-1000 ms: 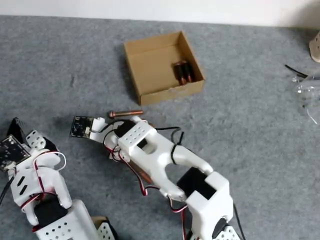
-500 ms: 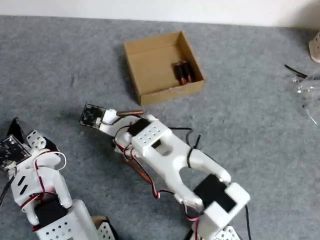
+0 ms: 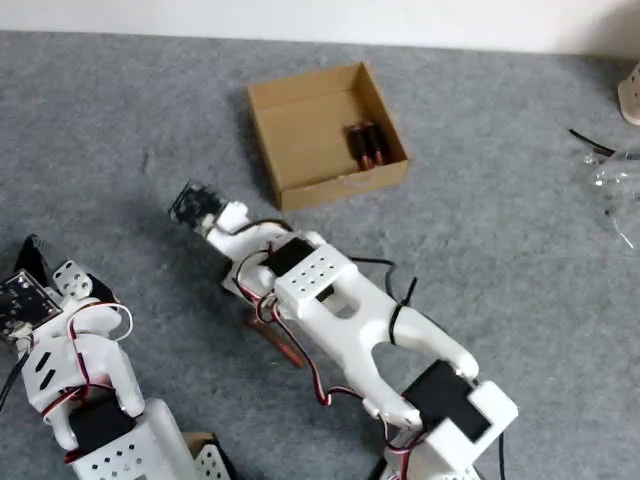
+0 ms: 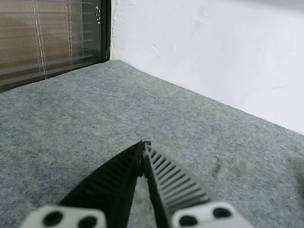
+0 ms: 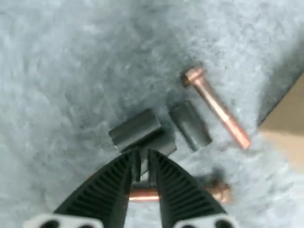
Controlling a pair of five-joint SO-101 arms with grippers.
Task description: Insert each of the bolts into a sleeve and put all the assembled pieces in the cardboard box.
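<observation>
Finds the right arm [image 3: 330, 300] stretched farther up the grey table [image 3: 520, 260] than a second ago, wrist nearer the cardboard box [image 3: 345, 183]. From above, hides the copper bolt [image 5: 216, 107] that lay bare in front of that box. Leaves the left arm [image 3: 75, 350] where it was, at the near left corner.

Shows the right gripper [image 5: 143, 164] with fingers all but pressed together, a thin slit between them, hanging over a small cluster of parts. Puts a dark sleeve [image 5: 135, 129] just past the fingertips and a second sleeve [image 5: 191, 126] just beside it, the copper bolt lying a little apart from that one. Sets a second bolt [image 5: 190, 194] crosswise under the fingers. Holds two assembled pieces [image 3: 365, 146] side by side inside the box, against one wall.

Shows the left gripper [image 4: 142, 148] pressed together, tips touching, above bare carpet near a white wall [image 4: 213, 57].
</observation>
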